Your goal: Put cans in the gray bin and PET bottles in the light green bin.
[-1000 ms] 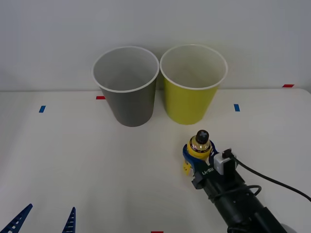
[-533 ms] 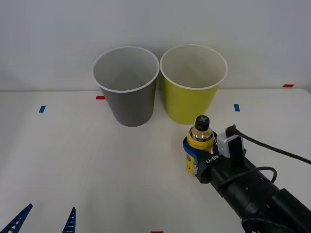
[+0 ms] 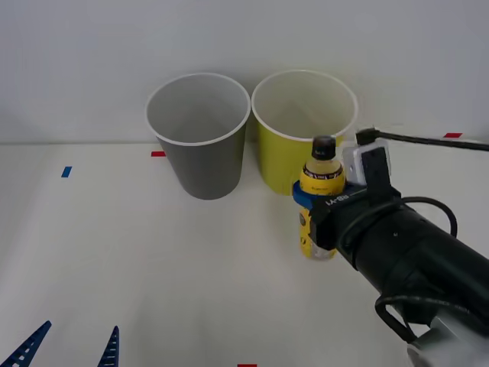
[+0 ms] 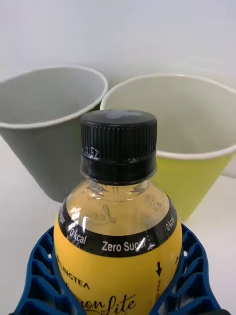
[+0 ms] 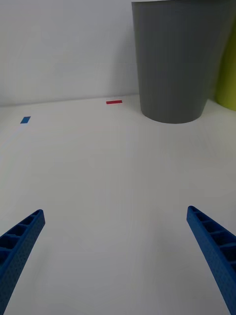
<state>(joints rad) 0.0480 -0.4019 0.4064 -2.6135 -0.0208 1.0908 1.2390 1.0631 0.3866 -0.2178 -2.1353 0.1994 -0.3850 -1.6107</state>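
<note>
the right gripper [image 3: 315,205] has its blue fingers [image 4: 37,275] closed snugly around the shoulder of the yellow bottle [image 3: 320,200], holding it upright and clear of the worktop [image 3: 153,267], just in front of the light green bin [image 3: 302,134]. from the right wrist view the black cap overlaps the bin's white rim line, with the gray bin [image 3: 200,134] standing immediately beside it, the two rims almost touching.

the bottle looks part-way through its carry and not yet over the opening. the main risk, as i judge it, is height: if the arm moves forward without rising enough, the bottle's base or the fingers could strike the green wall and tip or shove the bin into its gray neighbour. a drift toward the robot's left could also end with the bottle released over the wrong bin, since the openings sit so close. the grip is high on the bottle, so it may swing or slip if the arm jerks.

the left gripper [image 3: 72,348] waits low near the worktop's front edge, fingers spread wide and holding nothing.
</note>
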